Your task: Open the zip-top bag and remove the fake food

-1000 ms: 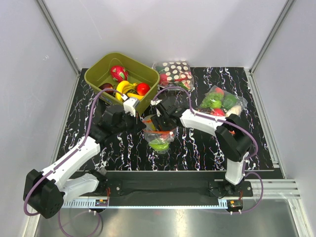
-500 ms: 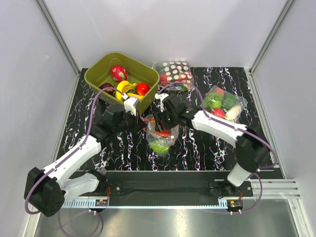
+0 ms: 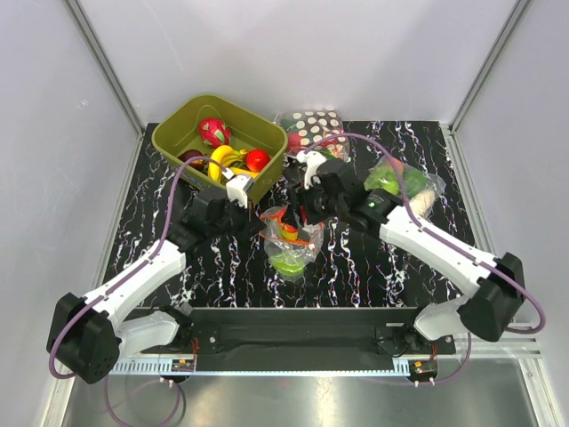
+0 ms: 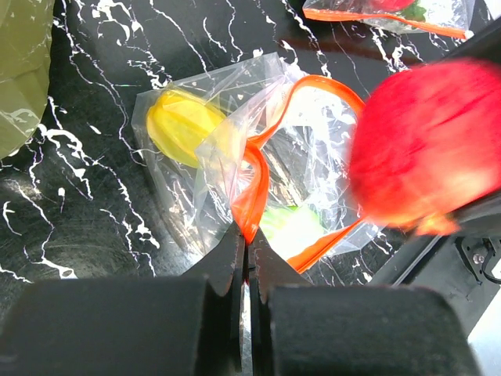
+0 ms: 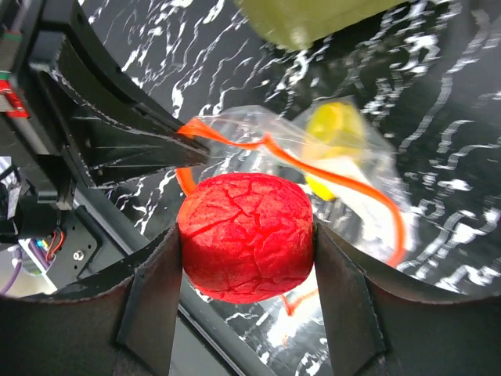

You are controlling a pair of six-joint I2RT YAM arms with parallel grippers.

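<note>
The zip-top bag (image 3: 289,242) lies mid-table, clear with an orange-red zip strip (image 4: 252,192), mouth open. My left gripper (image 4: 247,235) is shut on the zip strip at the bag's left edge. My right gripper (image 5: 245,243) is shut on a red round fruit (image 5: 246,236) and holds it above the open bag; it also shows blurred in the left wrist view (image 4: 427,145). Inside the bag remain a yellow lemon-like piece (image 4: 182,135) and a green piece (image 4: 291,227). In the top view my right gripper (image 3: 300,213) hangs over the bag's mouth.
An olive bin (image 3: 173,134) at the back left holds a banana, a red fruit and a dragon fruit toy. A polka-dot bag (image 3: 311,127) lies at the back middle. A bag of green and red vegetables (image 3: 404,182) lies at the right.
My right arm has lifted, drawing the red round fruit up out of the bag. My left gripper has kept its hold on the zip strip.
</note>
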